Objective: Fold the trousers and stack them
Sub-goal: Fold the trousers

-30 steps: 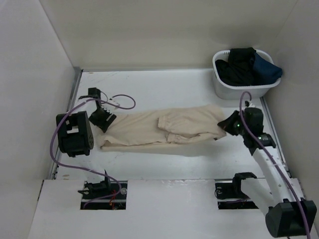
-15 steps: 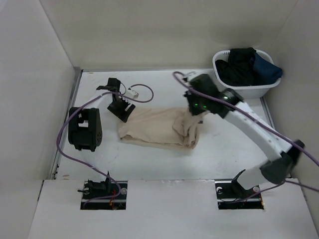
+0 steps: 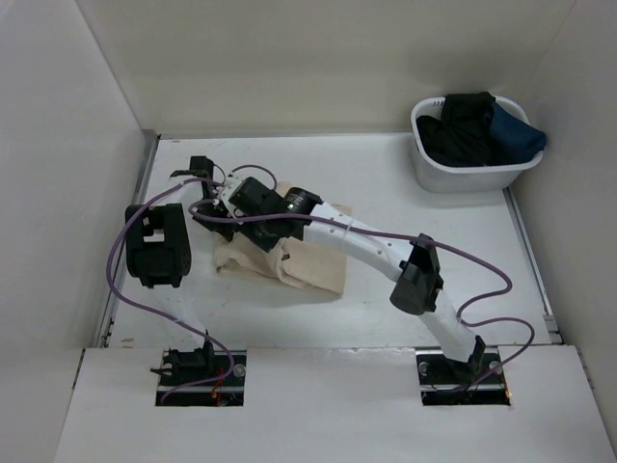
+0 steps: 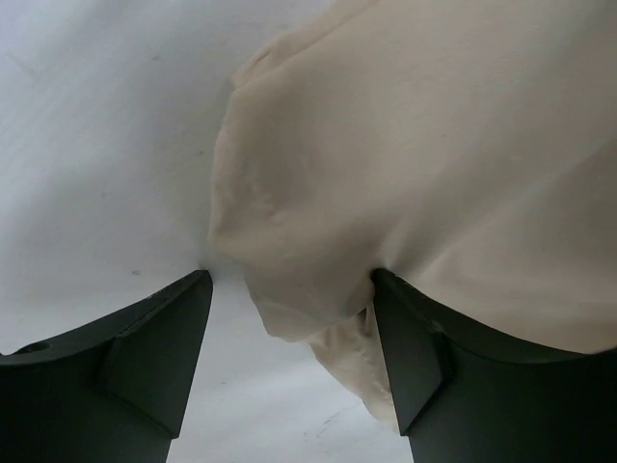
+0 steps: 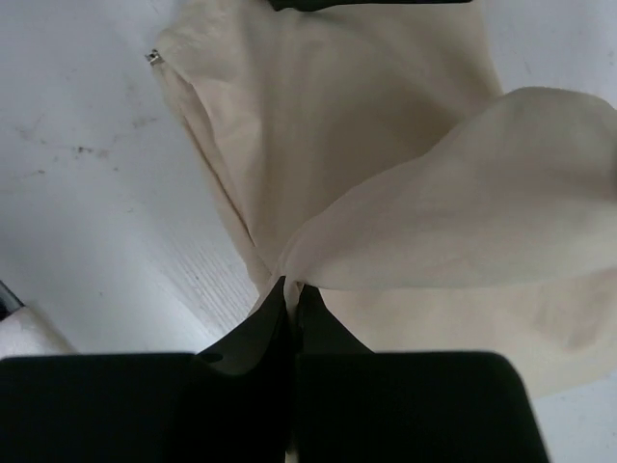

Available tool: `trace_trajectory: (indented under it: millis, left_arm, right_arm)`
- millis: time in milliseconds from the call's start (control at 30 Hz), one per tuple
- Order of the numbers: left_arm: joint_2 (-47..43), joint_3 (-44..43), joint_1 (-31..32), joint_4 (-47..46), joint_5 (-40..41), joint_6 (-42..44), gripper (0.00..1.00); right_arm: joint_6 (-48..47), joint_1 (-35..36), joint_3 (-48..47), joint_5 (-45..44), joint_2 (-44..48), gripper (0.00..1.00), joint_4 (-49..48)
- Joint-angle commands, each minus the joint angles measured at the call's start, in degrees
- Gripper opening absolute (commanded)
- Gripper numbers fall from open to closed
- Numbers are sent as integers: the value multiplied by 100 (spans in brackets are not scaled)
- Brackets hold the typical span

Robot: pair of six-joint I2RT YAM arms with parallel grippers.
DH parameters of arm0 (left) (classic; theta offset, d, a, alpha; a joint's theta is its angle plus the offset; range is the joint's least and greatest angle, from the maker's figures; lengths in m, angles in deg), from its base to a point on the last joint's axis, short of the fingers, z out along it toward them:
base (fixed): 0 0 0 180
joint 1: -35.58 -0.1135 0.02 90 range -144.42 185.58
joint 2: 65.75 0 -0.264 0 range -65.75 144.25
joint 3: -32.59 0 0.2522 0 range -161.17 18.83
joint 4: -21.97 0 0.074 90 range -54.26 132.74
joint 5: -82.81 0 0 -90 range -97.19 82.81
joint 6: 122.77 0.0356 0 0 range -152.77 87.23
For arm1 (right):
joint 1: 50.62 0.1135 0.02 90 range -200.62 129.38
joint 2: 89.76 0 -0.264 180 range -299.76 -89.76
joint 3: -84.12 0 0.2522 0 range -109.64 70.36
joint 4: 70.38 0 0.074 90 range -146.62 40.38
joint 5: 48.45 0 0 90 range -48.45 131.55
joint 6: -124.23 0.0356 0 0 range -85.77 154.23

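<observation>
Since the fold must reach across, right gripper [image 5: 292,287]: clamped on an edge of the trousers [image 5: 366,116], layer raised.
Left gripper [image 4: 291,282]: jaws wide, astride the bunched end, likely anchoring it.

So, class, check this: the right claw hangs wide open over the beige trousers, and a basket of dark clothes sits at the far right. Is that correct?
Not quite. The right claw is not open: its jaws are shut, pinching a fold of the trousers, as the right wrist view shows. The rest stands: the basket of dark clothes sits at the far right.
</observation>
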Motion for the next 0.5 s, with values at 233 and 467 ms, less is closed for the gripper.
trace_trajectory:
  millis: [233, 467]
  left_arm:
    - [289, -427, -518, 17, -591, -415, 67]
    - [359, -427, -527, 61, -565, -389, 62]
  right_arm:
    - [741, 251, 617, -209, 34, 0, -3007]
    - [935, 93, 1293, -588, 737, 0, -4511]
